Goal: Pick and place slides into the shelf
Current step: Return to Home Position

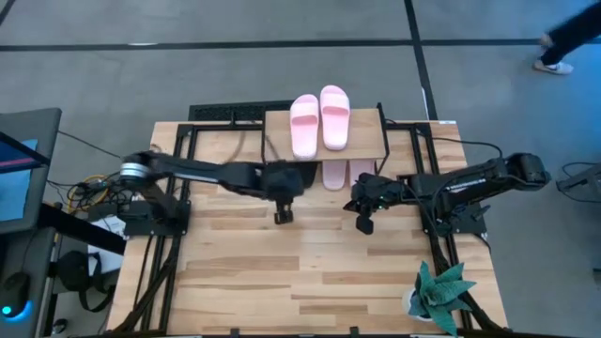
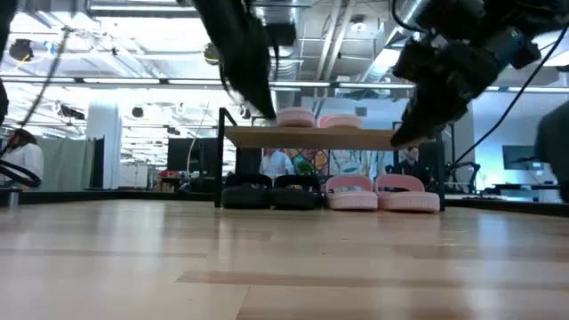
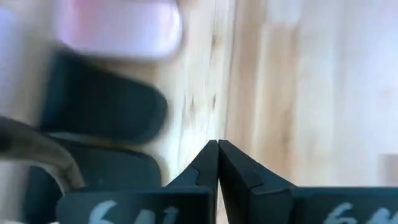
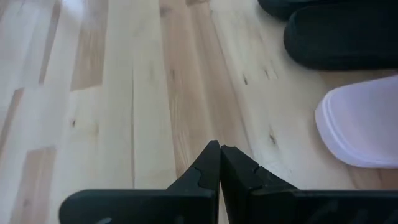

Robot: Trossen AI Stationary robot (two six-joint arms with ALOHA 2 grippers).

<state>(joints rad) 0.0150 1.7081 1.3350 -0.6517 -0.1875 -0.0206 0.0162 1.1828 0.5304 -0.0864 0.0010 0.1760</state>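
The shelf (image 1: 371,127) stands at the table's far edge. Two pale pink slides (image 1: 321,120) lie side by side on its top board (image 2: 311,138). Under the board, on the table, a black pair (image 2: 271,191) sits on the left and a pink pair (image 2: 382,193) on the right, with the pink heels (image 1: 336,174) sticking out in front. My left gripper (image 1: 283,216) hangs shut and empty in front of the shelf, above the table (image 3: 217,149). My right gripper (image 1: 364,223) is shut and empty too, in front of the lower pink pair (image 4: 219,152).
A potted plant (image 1: 441,296) stands at the table's near right corner. The bare wooden tabletop (image 1: 300,272) stretches between the grippers and the near edge. A person's foot (image 1: 556,64) shows on the floor beyond the far right.
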